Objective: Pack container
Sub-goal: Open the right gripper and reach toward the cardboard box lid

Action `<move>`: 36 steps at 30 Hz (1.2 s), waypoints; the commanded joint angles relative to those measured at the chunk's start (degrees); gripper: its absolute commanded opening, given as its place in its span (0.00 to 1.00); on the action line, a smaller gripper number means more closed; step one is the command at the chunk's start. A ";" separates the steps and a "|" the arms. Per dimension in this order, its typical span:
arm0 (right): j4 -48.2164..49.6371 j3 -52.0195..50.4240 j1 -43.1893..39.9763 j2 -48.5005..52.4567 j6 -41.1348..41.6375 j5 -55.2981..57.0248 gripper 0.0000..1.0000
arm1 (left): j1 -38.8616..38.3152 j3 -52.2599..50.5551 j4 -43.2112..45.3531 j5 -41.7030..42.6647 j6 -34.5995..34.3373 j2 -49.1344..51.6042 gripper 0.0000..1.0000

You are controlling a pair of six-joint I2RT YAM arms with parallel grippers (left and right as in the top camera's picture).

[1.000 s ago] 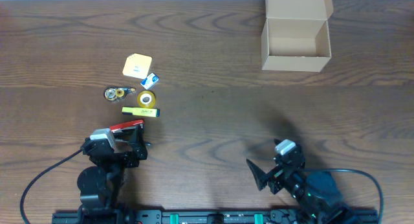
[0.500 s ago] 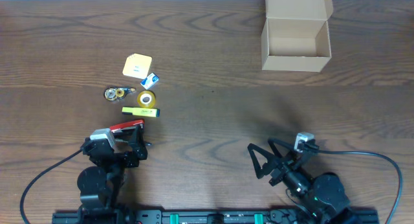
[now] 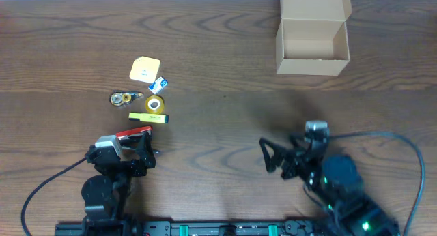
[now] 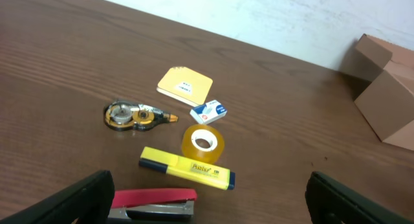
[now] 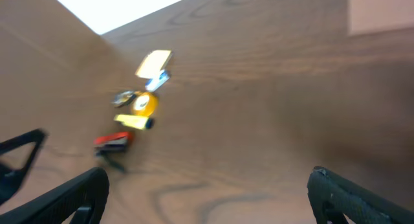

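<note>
The small tan-brown cardboard box [image 3: 311,65] stands at 1 o'clock on the dark wooden table [image 3: 218,52], with its flap lid open. The left gripper [image 4: 208,179], at 7 o'clock, is released with its jaws wide and holds nothing. A red stapler [image 4: 155,199] lies just beside it. The right gripper [image 3: 268,157], at 5 o'clock, is also spread wide and empty.

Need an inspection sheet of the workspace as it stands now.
Surface: wood table, no spills seen.
Job's things: box far right, lid open, looks empty; sticky notes, blue packet, correction tape, tape roll, highlighter, stapler clustered left, unpacked.
Clutter: nothing seen.
Grippers: left gripper open, empty; right gripper open, empty.
Cables: left cable, right cable, untangled.
Surroundings: white wall.
</note>
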 commanded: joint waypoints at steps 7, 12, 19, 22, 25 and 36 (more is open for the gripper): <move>0.57 21.99 -8.15 28.85 -20.31 5.46 0.99 | 0.33 -1.33 -0.39 -1.05 -0.59 -0.52 0.95; 4.31 32.00 -12.79 43.08 -25.20 6.54 0.99 | 0.35 -1.33 -0.39 -1.05 -0.59 -0.52 0.95; 5.70 43.43 -17.79 60.46 -25.27 6.47 0.99 | 0.35 -1.33 -0.39 -1.05 -0.61 -0.52 0.95; 6.58 46.95 -18.16 66.40 -26.14 5.68 0.99 | 0.35 -1.33 -0.39 -1.05 -0.59 -0.52 0.95; 7.89 49.07 -18.21 71.06 -26.23 5.20 0.99 | 0.33 -1.33 -0.39 -1.05 -0.61 -0.52 0.95; 12.22 51.08 -18.99 82.64 -26.01 5.18 0.92 | 0.33 -1.33 -0.39 -1.05 -0.59 -0.52 0.95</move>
